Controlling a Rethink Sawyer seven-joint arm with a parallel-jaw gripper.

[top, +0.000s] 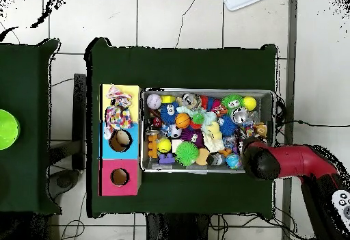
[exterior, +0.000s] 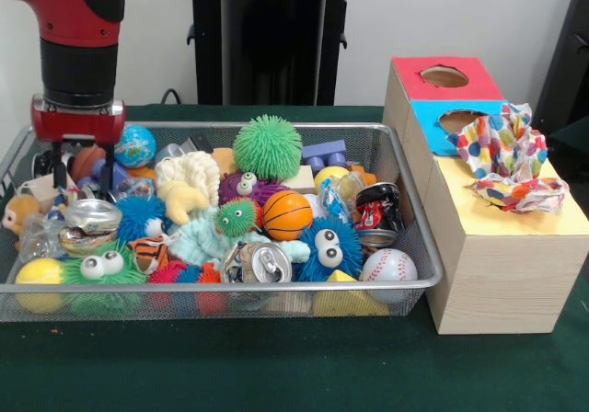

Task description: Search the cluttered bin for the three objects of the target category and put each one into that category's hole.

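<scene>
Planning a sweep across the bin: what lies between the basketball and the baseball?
In the front view, a blue fuzzy toy with googly eyes sits between the basketball and baseball.

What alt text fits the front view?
A red arm's pincer reaches into the left end of a wire bin crammed with toys, balls and crushed cans. Beside it stands a wooden box with crumpled dotted paper on top.
</scene>
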